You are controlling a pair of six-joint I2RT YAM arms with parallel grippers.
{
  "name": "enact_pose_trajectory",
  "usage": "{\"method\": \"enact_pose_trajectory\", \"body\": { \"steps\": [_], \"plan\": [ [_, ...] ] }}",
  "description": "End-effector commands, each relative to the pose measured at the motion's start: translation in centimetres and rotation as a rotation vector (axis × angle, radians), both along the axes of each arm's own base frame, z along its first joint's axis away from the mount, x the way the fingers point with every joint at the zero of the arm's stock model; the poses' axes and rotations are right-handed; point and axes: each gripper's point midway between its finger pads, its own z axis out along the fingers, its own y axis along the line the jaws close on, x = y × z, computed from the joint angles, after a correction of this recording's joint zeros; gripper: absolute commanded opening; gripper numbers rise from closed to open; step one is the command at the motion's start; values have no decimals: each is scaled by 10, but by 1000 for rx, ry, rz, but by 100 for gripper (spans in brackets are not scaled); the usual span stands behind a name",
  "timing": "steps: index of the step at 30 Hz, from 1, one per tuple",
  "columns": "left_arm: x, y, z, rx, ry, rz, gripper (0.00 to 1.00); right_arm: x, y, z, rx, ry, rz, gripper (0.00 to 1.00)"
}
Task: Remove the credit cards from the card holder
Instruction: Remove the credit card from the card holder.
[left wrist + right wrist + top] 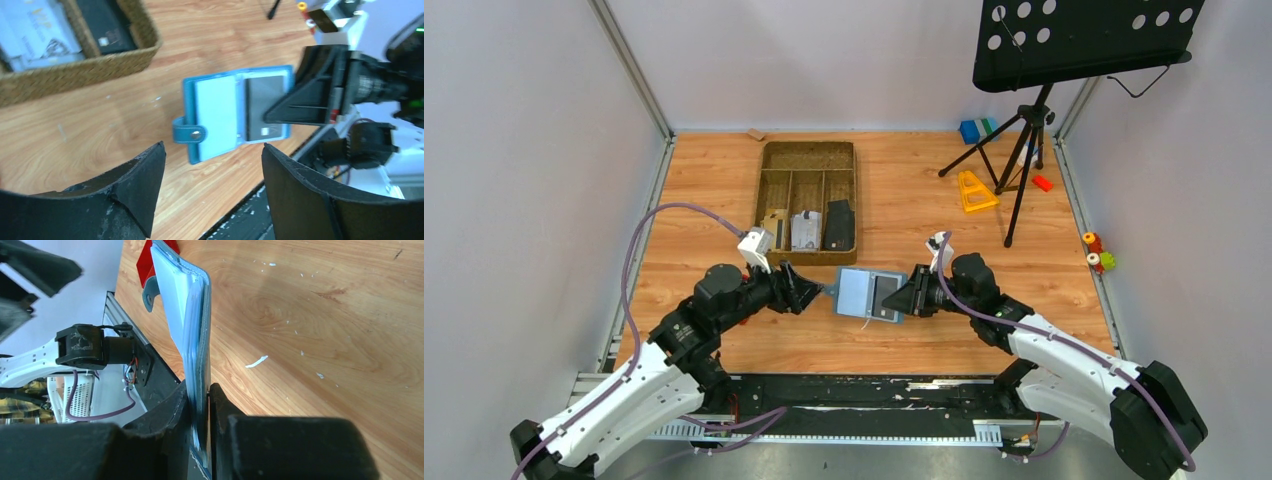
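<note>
Card holder (869, 293), seemingly aloft, clamped in low right jaws.

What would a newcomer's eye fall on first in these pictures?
First, the blue card holder, open at the near middle of the table, pinched at its right edge by the right gripper. The left gripper faces it with jaws wide, touching nothing. Behind them a woven divided tray holds cards, and a black music stand rises at the far right.
</note>
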Motion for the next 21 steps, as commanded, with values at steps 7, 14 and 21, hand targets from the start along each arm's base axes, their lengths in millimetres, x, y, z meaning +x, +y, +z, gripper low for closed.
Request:
{"method": "enact_pose_trajectory", "body": {
  "steps": [7, 14, 21],
  "plan": [
    [-29, -64, 28, -194, 46, -318, 65, 1, 13, 47, 117, -154, 81, 0],
    [-34, -87, 16, -200, 74, -376, 63, -4, 15, 57, 142, -179, 114, 0],
    [-25, -87, 5, -174, 48, -350, 62, -4, 16, 59, 161, -174, 112, 0]
  ]
}}
